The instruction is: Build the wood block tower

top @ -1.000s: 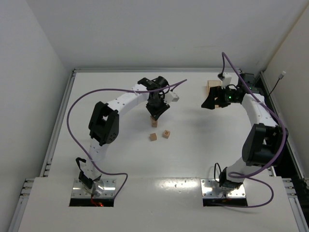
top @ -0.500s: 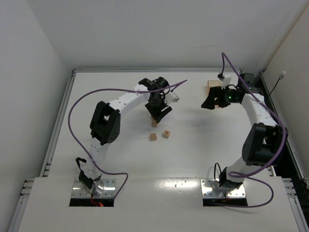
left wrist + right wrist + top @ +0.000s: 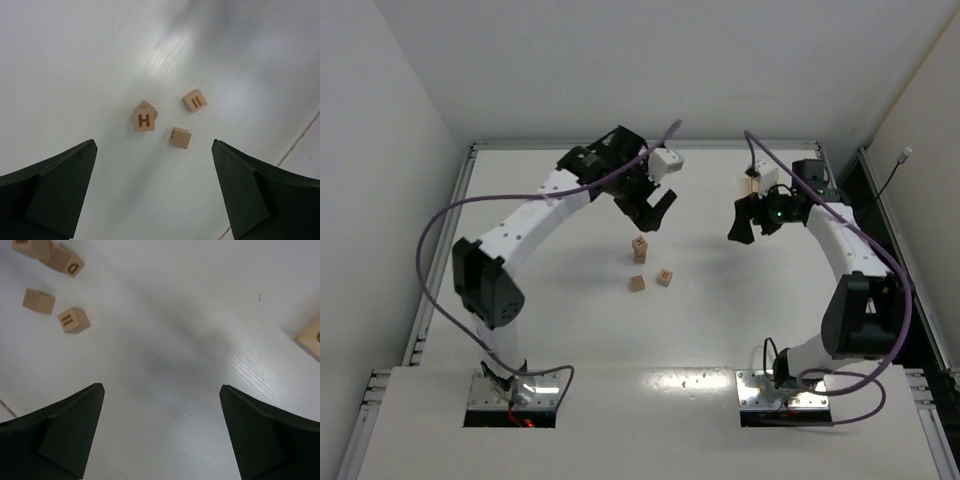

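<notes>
Empty, the left jaws and right jaws hung released. The blocks (image 3: 180, 137) looked light, rigid and smooth, best pinched across opposite flat faces, clear of the tower (image 3: 144, 120).

tower (image 3: 639, 248) flanks free, 2 blocks (image 3: 663, 277) nearby

— How do the arms look?
— Left arm (image 3: 535, 205) and right arm (image 3: 840, 235) alike: white shells, black joint housings, a purple cable (image 3: 420, 265) trailing back from the fingers (image 3: 50, 190).
— And the fingers themselves?
— Matte black wedges, broad at the root, narrowing tipward; a small green light (image 3: 778, 212) sits just behind the right pair.
</notes>
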Robot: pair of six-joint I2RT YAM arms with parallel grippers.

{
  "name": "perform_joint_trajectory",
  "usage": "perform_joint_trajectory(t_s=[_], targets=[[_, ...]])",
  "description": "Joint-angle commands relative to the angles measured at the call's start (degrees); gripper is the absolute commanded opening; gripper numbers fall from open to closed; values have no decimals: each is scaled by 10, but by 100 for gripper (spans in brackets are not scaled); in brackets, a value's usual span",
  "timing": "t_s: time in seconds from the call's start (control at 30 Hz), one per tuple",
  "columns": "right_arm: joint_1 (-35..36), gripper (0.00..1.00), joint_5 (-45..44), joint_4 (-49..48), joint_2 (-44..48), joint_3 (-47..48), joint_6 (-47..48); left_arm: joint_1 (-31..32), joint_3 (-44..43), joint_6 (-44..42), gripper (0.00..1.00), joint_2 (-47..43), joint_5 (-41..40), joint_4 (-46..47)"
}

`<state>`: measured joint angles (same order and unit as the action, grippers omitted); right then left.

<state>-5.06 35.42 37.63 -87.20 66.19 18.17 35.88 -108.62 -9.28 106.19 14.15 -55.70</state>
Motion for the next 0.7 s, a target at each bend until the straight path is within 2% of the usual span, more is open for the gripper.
perform_joint_trajectory(t_s=[0.0,0.03,0.07,0.13,0.17,0.23,0.33,0.47,0.67], targets=[[43,98,-75,11,59,-28,87,-38,30,92,100,-91,0,39],[70,98,-88,11,70,-37,110,-51,41,105,100,-102,0,39],[84,98,-98,11,79,-52,121,-90,41,115,100,-110,16,34],[130,98,-109,24,92,-64,141,-138,47,115,100,-122,80,24],[148,96,-109,31,92,-75,148,-187,57,115,100,-128,93,24],[203,93,-109,38,92,-80,148,-243,86,122,100,-150,119,39],[273,83,-109,17,71,-85,148,-398,138,143,100,-182,181,71],[340,83,-116,-24,20,-80,136,-503,216,163,100,-201,249,105],[354,78,-116,-29,-134,0,63,-526,259,144,100,-230,249,118]])
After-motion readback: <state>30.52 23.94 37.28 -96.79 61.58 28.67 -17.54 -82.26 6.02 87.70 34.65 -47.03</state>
